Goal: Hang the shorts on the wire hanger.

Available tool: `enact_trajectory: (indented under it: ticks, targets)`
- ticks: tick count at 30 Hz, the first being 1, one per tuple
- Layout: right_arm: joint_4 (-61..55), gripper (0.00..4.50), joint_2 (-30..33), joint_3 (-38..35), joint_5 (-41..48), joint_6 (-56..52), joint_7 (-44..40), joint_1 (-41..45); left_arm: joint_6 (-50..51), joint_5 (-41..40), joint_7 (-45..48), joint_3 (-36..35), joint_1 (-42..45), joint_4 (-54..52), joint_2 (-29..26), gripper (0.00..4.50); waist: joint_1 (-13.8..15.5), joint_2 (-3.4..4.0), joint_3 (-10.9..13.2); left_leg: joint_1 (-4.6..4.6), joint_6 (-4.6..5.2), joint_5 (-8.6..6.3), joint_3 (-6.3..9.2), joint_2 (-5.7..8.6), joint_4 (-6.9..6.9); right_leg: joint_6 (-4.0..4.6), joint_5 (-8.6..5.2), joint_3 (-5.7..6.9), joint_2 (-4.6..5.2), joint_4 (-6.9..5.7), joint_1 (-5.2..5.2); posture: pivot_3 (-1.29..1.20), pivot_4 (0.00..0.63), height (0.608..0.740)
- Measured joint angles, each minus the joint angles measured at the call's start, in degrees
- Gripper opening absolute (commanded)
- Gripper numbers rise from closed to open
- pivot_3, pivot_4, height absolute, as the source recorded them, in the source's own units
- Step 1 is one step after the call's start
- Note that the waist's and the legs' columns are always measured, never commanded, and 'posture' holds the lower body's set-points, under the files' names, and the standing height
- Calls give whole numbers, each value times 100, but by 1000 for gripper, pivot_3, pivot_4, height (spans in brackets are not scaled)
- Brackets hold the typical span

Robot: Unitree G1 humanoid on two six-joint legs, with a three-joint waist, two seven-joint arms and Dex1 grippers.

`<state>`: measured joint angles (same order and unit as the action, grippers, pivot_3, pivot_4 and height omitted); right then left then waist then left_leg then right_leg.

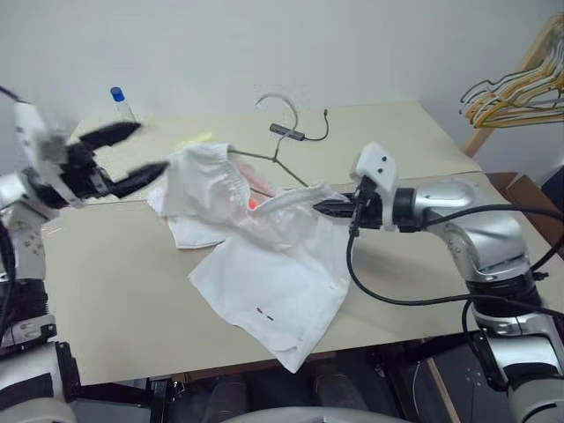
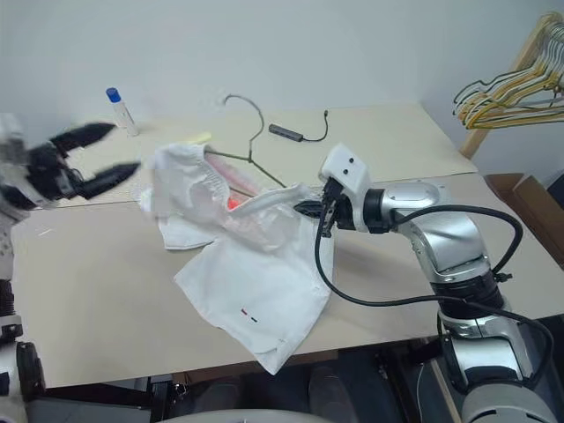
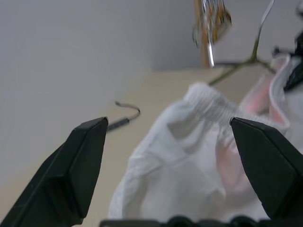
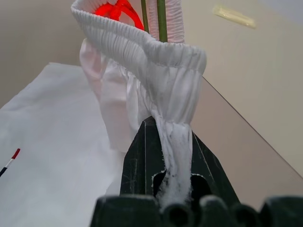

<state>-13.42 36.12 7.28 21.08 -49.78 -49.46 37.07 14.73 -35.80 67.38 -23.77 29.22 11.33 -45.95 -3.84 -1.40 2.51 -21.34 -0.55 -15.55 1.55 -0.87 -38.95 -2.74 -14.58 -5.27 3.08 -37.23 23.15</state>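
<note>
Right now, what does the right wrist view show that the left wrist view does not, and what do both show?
Right wrist view alone: the right gripper shut on the gathered elastic waistband of the white fabric shorts, a bright red patch inside the waist, and a small red and dark mark on the cloth.

Left wrist view alone: the left gripper open, apart from the shorts, and a thin dark cable on the beige table.

Both: the shorts, the thin grey-olive wire hanger at the waist opening, the table.

bench (image 1: 115,291): beige top
shorts (image 1: 273,282): white, spread mid-bench, near front edge
bottle (image 1: 122,104): blue-capped, back left corner
cable (image 1: 304,134): dark, back edge
</note>
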Motion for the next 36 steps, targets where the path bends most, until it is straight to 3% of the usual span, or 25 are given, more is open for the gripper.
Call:
enact_trajectory:
  ticks: [6,12,19,25,36]
  targets:
    - [61,0,-60,-967,43,-1305,1180,-24,253,-720,-315,-505,-373,-664,326,4473,25,-2,-1,1,-1,0,0,4,0,0,0,0,7,-1,-3,-61,0,740]
    - [188,0,233,-1912,-78,-2852,2114,-235,342,-889,-390,-421,-733,-1089,547,4473,9,-2,-2,-1,-1,0,-5,5,2,0,0,-2,5,4,-2,-107,0,740]
    - [186,0,511,-3069,-581,-3897,2986,-461,415,-928,-199,-126,-430,-962,559,4473,-176,-2,-2,3,-1,0,-12,5,2,-1,0,-9,0,6,-7,-171,0,740]
    - [189,0,290,-3881,-1421,-4161,4068,-178,387,-880,-1,68,-99,-658,573,4473,-512,11,-9,0,0,0,-13,6,6,-5,-2,-17,2,10,-5,-194,0,740]
    - [209,0,-466,-4006,-2854,-3217,6039,279,388,-879,157,200,-74,-774,617,4473,-974,28,-16,6,0,0,-9,6,12,-7,-1,-30,4,4,-7,-171,0,740]
